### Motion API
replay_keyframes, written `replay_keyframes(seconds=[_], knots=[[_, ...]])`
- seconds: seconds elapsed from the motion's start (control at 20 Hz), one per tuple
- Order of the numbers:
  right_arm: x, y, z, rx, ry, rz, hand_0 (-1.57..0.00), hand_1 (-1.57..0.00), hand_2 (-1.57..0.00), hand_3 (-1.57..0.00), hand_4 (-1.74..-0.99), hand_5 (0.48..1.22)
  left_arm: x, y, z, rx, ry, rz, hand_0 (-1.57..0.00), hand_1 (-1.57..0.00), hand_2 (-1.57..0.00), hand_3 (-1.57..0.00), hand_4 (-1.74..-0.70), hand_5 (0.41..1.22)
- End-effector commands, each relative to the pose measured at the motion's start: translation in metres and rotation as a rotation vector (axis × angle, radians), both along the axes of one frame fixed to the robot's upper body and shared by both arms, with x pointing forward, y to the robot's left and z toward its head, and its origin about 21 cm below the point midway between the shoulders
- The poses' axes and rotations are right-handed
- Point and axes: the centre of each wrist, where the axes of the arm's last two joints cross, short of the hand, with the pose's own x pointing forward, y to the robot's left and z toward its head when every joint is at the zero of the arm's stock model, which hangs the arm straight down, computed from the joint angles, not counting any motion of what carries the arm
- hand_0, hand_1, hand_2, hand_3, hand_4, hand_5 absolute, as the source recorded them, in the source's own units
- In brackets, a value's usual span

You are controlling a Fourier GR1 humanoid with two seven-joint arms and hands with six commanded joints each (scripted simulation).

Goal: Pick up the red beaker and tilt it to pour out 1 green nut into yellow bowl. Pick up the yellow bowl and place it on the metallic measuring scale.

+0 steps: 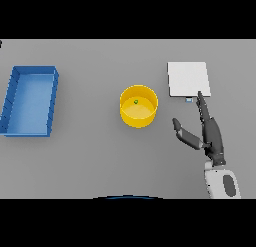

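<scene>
A yellow bowl [138,107] stands at the middle of the table with one small green nut [135,102] inside it. To its right, at the back, lies the flat pale metallic scale [188,79]. My right hand [211,135] hovers right of the bowl, open, with straight fingers pointing up toward the scale's front edge and the thumb spread out to the left toward the bowl. It touches neither the bowl nor the nut. No red beaker shows in the head view. My left hand is out of view.
A blue rectangular tray [30,101] lies at the far left of the grey table, well apart from the bowl.
</scene>
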Motion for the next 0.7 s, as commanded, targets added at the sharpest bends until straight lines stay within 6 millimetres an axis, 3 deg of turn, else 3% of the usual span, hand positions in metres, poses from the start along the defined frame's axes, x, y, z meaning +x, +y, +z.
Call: replay_keyframes(seconds=[0.0, 0.3, 0.5, 0.65], knots=[[0.002, 0.001, 0.001, -0.009, 0.009, 0.006, 0.0, 0.0, 0.0, 0.0, -1.209, 0.62, -0.004, 0.001, -0.011, -0.054, -0.003, 0.036, -1.57, -1.57, -1.57, -1.45, -1.74, 1.221], [0.001, 0.001, 0.002, -0.023, 0.023, 0.023, 0.0, 0.0, 0.0, 0.0, -1.21, 0.66, -0.058, 0.016, -0.081, -0.196, 0.03, 0.18, -1.57, -1.57, -1.57, -1.45, -1.74, 1.221], [-0.002, -0.002, -0.001, -0.039, 0.002, 0.031, 0.0, 0.0, 0.0, 0.0, -1.214, 0.664, -0.091, 0.016, -0.111, -0.257, 0.071, 0.234, -1.57, -1.57, -1.57, -1.47, -1.74, 1.221], [-0.001, 0.001, -0.001, -0.043, 0.007, 0.036, 0.0, 0.0, 0.0, 0.0, -1.216, 0.667, -0.099, 0.008, -0.121, -0.278, 0.088, 0.25, -1.57, -1.57, -1.57, -1.52, -1.74, 1.199]])
